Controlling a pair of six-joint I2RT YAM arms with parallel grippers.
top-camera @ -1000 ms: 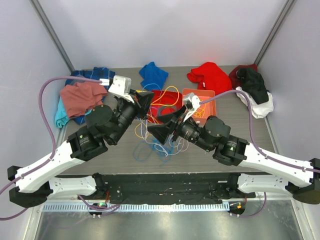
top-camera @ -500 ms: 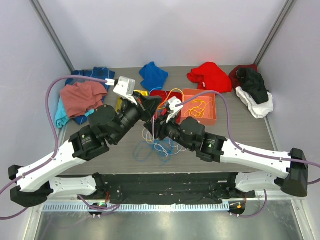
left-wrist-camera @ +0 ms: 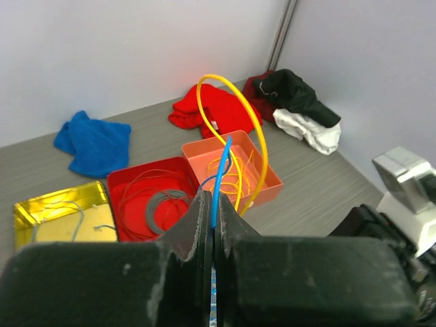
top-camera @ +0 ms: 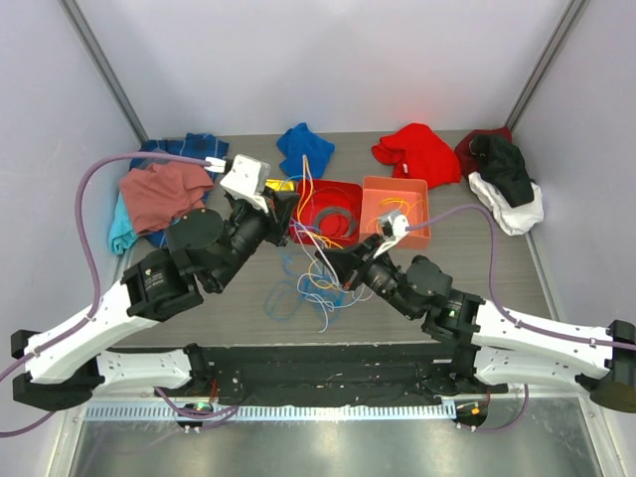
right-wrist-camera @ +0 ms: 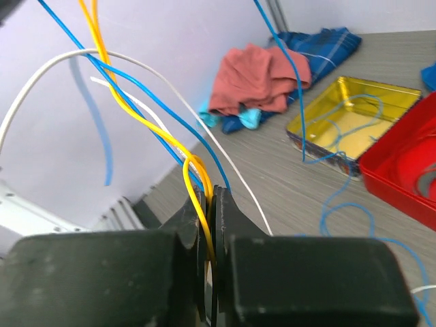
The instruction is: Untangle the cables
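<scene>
So the left gripper (left-wrist-camera: 210, 212) is clamped on the blue cable (left-wrist-camera: 219, 178) and the right gripper (right-wrist-camera: 208, 204) is pinching the yellow cable (right-wrist-camera: 188, 178), with the tangled cables (top-camera: 316, 288) hanging between the arms over the table (top-camera: 517, 273). They're thin, slick, springy loops twisted together. Yanking them apart could just cinch the knot or slip a wire free.

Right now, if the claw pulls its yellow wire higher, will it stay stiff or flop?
Probably floppy: the yellow wire bends in loose curves above the right claw. Likely light, being far thinner than the claw. It may drag the blue wire along, since they twist together.
</scene>
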